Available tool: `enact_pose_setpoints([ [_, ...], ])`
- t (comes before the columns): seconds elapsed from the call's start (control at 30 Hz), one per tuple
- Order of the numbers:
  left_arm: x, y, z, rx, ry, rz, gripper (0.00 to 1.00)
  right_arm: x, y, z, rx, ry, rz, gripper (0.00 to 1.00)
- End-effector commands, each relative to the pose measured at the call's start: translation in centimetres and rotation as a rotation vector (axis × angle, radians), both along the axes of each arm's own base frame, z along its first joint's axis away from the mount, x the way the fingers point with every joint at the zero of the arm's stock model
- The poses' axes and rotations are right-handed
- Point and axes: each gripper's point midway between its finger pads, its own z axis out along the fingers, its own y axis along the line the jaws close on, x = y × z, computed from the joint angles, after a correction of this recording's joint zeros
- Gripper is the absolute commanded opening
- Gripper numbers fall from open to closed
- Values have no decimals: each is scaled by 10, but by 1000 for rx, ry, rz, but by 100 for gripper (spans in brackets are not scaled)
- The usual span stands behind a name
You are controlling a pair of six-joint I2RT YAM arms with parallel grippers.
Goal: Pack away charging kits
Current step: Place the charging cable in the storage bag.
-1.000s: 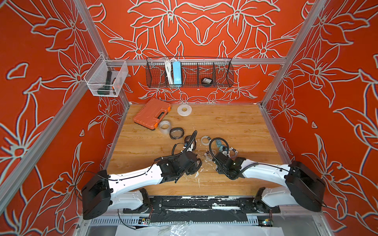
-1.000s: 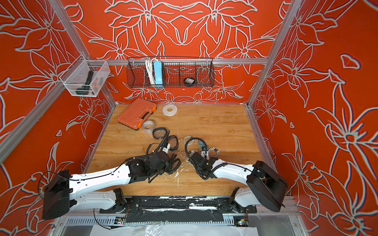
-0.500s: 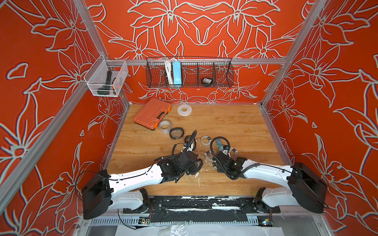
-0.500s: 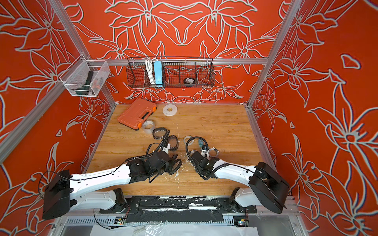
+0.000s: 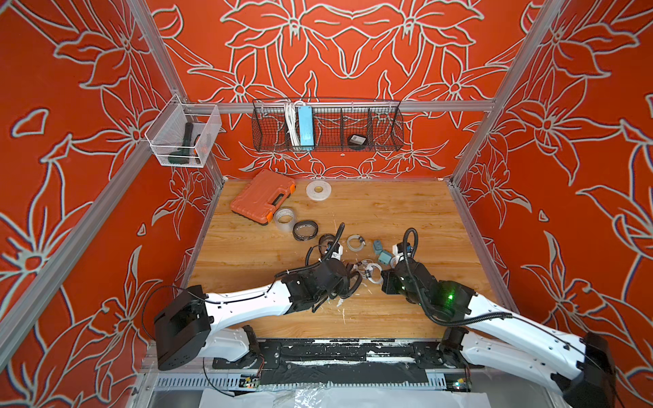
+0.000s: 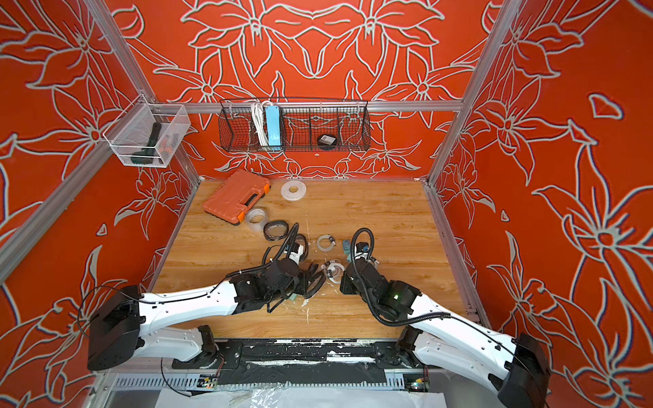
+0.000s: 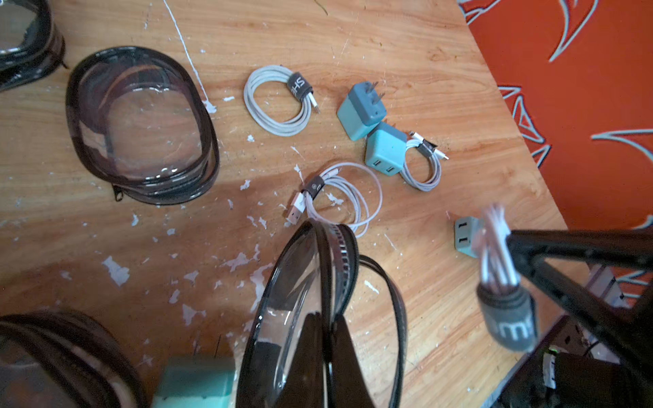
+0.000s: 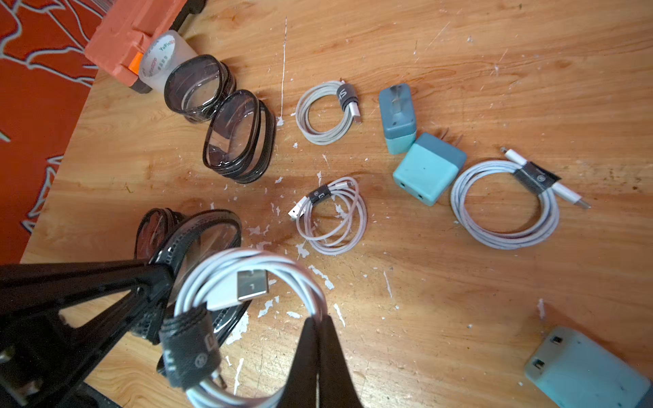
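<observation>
1. Farthest left on the scuffed wood table [image 5: 388, 212] sits a ribbed orange plastic case [image 5: 263, 196]. A clear tape roll [image 8: 160, 56] touches it, and the print on its core starts "YuPin".
2. Next we see a pouch [image 8: 199, 86], oval, with a black zip rim and a glossy clear top. A second pouch [image 8: 240, 136] of the same make lies just beside it.
3. The left gripper [image 7: 327, 325] has its jaws pinched tight on the black rim of a third pouch [image 7: 293, 289], which is tilted up on edge. A blurred teal adapter [image 7: 198, 381] shows close by.
4. In the middle lie two white coiled leads, each bound by a grey fabric strap. The far cable [image 7: 279, 102] has "SH" on its strap, and the near cable [image 7: 342, 194] ends in a metal USB plug.
5. Two matte teal cubes touch each other. The pronged adapter [image 7: 360, 109] has a slate-grey face. The ported adapter [image 7: 385, 152] has two sockets and rests against a third cable [image 7: 424, 166].
6. The right gripper [image 8: 317, 323] is closed on a white coil [image 8: 247, 268], held up close to the third pouch. We cannot read its strap.
7. Just by the right gripper, a last adapter [image 8: 586, 371] lies on the wood.
</observation>
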Motion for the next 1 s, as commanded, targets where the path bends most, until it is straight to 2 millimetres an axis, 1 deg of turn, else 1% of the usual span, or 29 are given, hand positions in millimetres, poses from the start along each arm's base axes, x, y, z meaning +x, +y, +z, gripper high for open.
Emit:
enact_pose_setpoints([
  [0.0,13,-5,17,-27,-94,15,0,-2,21,-2,5,39,63,0],
  [0.1,14,-6,22,-25,-149,15,0,2,39,-10,-26,63,90,0],
  [0.17,12,-7,26,-14,-189,10,0,5,46,-17,-54,75,93,0],
  [0.27,9,-9,27,9,-246,-2,0,9,47,-26,-90,88,75,0],
  [0.4,7,-9,26,21,-282,-8,0,12,40,-31,-114,83,41,0],
  [0.6,4,-12,19,30,-272,-21,0,13,36,-22,-115,59,32,0],
  [0.7,5,-11,15,46,-259,-7,0,12,31,-16,-111,46,27,0],
  [0.87,9,-10,7,73,-238,21,0,6,22,-10,-96,34,26,0],
  [0.97,10,-12,4,76,-231,23,0,1,20,-3,-60,21,38,0],
])
